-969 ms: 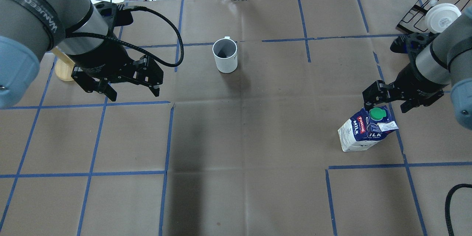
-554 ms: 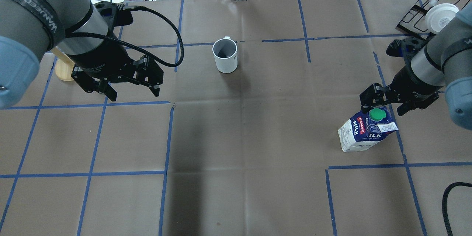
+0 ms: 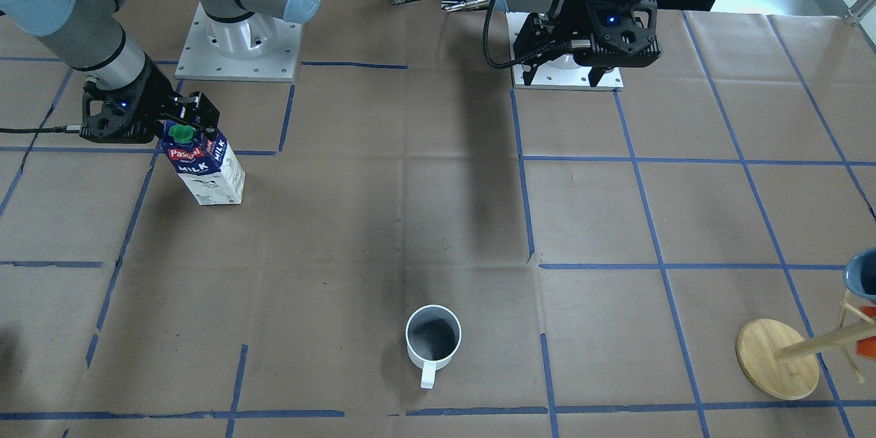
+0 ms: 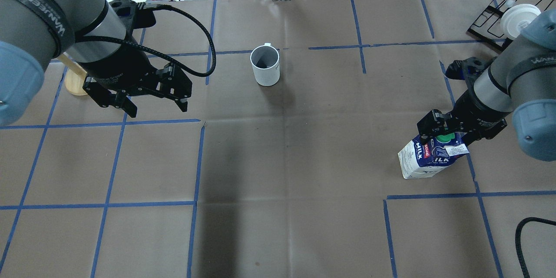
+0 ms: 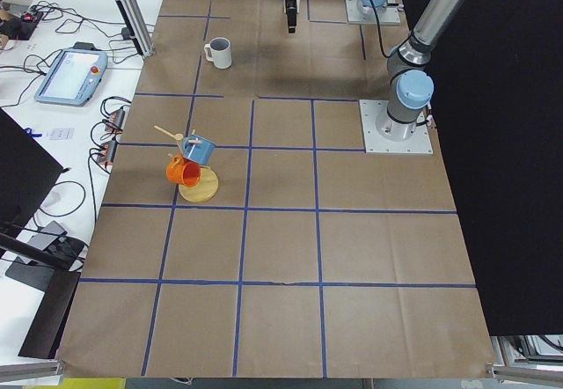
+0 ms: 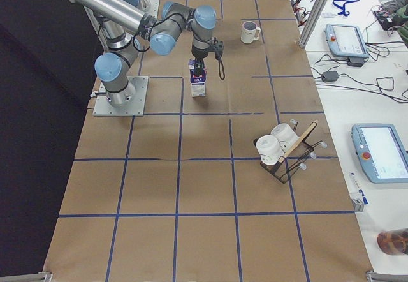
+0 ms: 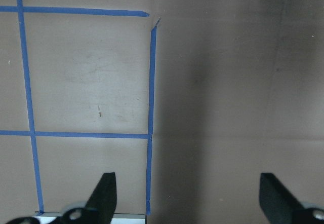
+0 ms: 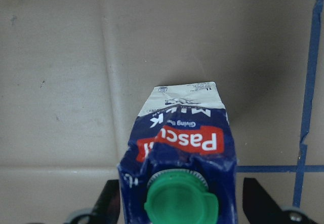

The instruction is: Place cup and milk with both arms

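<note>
Both gape wide: right tool [image 4: 446, 135] straddles the milk [image 4: 422, 161] top; left tool [image 4: 156, 109] hovers eight o'clock of cup [image 4: 266, 68].

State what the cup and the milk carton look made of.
The cup looks like glazed ceramic: smooth white wall, dark grey inside, thick rim, moulded handle. The milk looks like coated paperboard, slightly glossy: printed, folded gable top with creases and dents. Its green cap looks plastic, ribbed at the edge.

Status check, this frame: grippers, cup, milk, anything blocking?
Right gripper open, straddling top of milk, not clamped. Left gripper open, empty, over bare paper. Cup upright, untouched, apart from both. Nothing seen blocking.
</note>
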Motion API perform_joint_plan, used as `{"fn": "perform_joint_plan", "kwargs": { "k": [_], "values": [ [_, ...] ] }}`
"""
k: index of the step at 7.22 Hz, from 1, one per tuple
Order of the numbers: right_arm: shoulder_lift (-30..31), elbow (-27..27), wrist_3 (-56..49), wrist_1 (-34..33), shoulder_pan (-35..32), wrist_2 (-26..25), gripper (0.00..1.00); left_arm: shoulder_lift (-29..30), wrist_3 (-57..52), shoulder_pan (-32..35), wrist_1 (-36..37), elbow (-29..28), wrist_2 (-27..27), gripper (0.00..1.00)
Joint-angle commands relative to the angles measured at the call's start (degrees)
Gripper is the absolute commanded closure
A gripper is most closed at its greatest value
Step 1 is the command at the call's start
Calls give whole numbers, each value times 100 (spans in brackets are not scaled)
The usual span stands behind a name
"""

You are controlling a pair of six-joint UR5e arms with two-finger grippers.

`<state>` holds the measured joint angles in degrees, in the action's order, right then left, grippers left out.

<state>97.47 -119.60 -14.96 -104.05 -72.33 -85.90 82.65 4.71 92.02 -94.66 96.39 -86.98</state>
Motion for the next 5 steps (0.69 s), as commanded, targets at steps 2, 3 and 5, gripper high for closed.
{"fn": "perform_joint_plan", "kwargs": {
  "k": [2, 3, 5],
  "values": [
    [0, 42, -68, 7, 0, -50, 47, -73, 4, -9, 17, 20, -56, 0],
    [17, 94, -59, 7, 0, -59, 47, -74, 4, -9, 200, 29, -64, 0],
    [0, 724, -51, 330, -9, -68, 47, -108, -5, -18, 317, 38, -82, 0]
  ]
}}
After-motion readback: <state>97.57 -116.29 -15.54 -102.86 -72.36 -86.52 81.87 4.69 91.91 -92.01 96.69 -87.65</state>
